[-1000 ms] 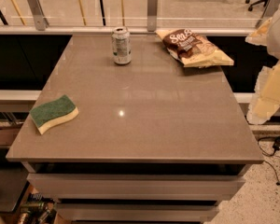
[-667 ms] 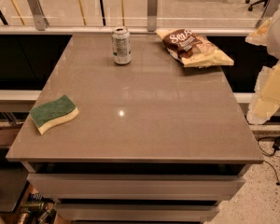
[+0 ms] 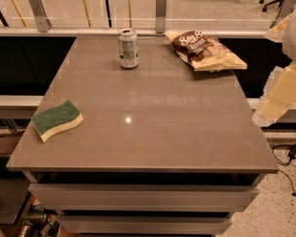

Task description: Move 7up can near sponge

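The sponge [image 3: 57, 120] lies flat near the left edge of the table [image 3: 153, 137], toward the front. Its dark green scouring side faces up, and the pale yellow foam shows along its near edge. It bears no writing.

The 7up can [image 3: 128, 48] stands upright close to the back edge, a little left of the middle and well apart from the sponge. Its silver-white side carries green markings, but no word on it can be read. The silver top faces up. Whether it has been opened, or what is inside, cannot be told.

Just right of the can, not touching it, a chip bag [image 3: 204, 50] lies flat at the back right of the table. It is cream with a brown panel. White script on the panel begins "Sea"; the rest is not legible. The bag looks puffed, and its contents are hidden.

The pincer [image 3: 278, 100] hangs off the table's right edge, a pale cream shape clear of the surface and far from the can. It holds nothing, and it is wide apart.
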Action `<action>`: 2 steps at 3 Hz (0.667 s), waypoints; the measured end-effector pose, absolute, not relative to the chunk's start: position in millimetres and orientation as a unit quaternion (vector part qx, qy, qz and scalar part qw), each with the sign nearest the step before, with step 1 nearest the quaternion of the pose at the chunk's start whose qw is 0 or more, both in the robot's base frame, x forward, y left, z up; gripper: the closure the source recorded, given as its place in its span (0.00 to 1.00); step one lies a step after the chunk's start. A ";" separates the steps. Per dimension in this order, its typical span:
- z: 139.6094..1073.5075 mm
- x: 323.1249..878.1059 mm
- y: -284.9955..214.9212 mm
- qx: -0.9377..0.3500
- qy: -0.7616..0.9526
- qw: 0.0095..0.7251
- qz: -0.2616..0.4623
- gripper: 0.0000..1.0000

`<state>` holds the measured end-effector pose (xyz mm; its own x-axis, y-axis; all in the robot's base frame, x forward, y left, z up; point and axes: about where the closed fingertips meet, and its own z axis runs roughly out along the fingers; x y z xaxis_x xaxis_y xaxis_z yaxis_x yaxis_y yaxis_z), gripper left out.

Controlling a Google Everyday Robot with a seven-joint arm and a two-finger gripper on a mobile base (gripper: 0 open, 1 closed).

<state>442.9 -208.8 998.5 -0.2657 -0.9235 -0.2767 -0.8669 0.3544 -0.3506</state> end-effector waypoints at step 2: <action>1001.9 469.5 -204.1 -0.455 0.829 0.321 -0.059 0.00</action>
<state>469.5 -204.1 1001.9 -0.3801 -0.7922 -0.4774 -0.7159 0.5788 -0.3905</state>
